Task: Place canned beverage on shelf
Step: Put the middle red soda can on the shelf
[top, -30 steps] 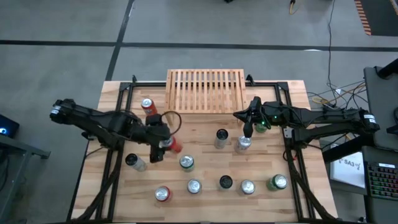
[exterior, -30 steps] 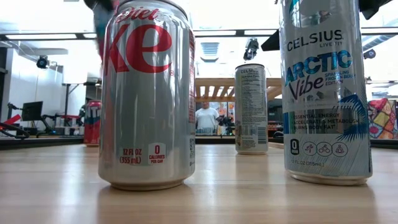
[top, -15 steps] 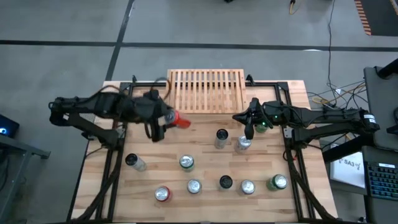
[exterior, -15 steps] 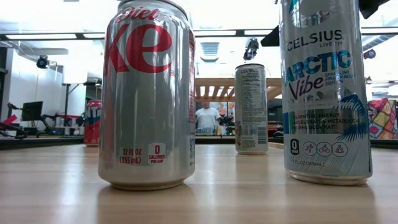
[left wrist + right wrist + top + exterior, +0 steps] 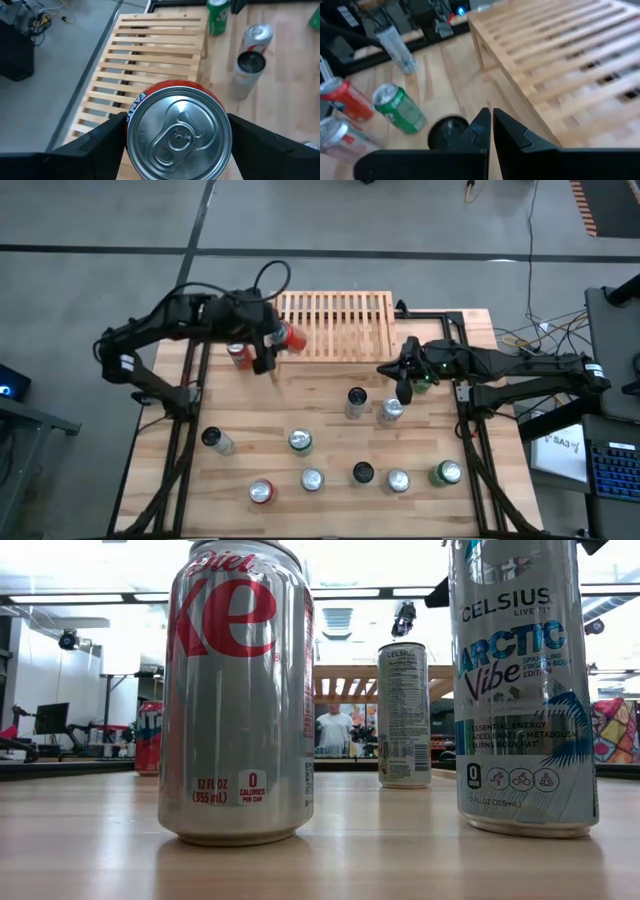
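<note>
My left gripper (image 5: 275, 345) is clamped on an orange can (image 5: 291, 338), held at the shelf (image 5: 340, 320)'s left end, so the slats lie just ahead. The can looks tilted, not upright. My right gripper (image 5: 402, 388) waits pinched together, right of the shelf.

Grey concrete floor (image 5: 100, 230) surrounds the wooden table (image 5: 330, 430); bright ceiling lights (image 5: 70, 598) glow overhead.

Red can (image 5: 291, 338) held sideways beside slatted shelf (image 5: 330, 326).
</note>
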Tool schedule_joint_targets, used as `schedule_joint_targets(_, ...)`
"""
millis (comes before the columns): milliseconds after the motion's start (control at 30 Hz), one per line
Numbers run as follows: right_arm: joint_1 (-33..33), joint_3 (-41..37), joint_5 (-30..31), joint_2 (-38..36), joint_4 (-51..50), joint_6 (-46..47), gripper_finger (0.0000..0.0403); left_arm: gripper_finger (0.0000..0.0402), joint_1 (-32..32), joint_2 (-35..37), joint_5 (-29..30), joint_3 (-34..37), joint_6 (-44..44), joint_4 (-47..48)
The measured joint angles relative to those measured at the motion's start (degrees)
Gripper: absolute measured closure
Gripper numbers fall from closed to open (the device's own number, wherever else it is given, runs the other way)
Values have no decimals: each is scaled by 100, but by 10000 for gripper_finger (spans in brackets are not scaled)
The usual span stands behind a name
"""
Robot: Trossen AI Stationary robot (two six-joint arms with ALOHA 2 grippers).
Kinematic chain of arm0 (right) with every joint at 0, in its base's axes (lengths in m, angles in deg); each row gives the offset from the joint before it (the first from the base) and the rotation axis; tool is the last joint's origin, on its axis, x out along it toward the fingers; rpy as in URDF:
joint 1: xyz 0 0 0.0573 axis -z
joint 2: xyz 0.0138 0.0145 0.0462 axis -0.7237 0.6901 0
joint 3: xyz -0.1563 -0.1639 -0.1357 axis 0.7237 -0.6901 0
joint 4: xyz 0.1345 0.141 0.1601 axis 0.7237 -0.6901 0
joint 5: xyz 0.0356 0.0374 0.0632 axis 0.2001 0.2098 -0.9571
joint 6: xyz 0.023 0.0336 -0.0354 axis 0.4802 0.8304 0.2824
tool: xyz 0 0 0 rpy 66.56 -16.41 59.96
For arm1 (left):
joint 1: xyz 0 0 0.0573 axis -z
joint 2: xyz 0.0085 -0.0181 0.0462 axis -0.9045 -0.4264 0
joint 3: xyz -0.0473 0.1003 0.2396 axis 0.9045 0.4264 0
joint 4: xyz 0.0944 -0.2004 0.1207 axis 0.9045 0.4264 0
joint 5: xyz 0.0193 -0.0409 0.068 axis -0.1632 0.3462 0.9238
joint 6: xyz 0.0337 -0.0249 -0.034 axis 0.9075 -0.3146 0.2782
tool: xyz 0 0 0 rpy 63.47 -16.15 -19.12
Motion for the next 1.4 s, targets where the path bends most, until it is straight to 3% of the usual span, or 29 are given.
schedule_joint_targets(233,2,159,4,0,-779,114,394,115,-182,-732,-17,-1272,102,1015)
schedule_joint_targets(433,2,165,4,0,-948,87,394,115,-390,-1237,-160,-1893,-11,1481)
schedule_joint_targets(700,2,165,6,0,-1045,-38,394,115,-679,-1601,-258,-1981,-70,1553)
schedule_joint_targets(1000,2,165,6,0,-1085,-44,394,115,-1162,-2145,-1161,-2067,164,1369)
schedule_joint_targets(1400,2,165,6,0,-1117,-38,394,115,-1603,-2552,-1246,-2152,-228,1180)
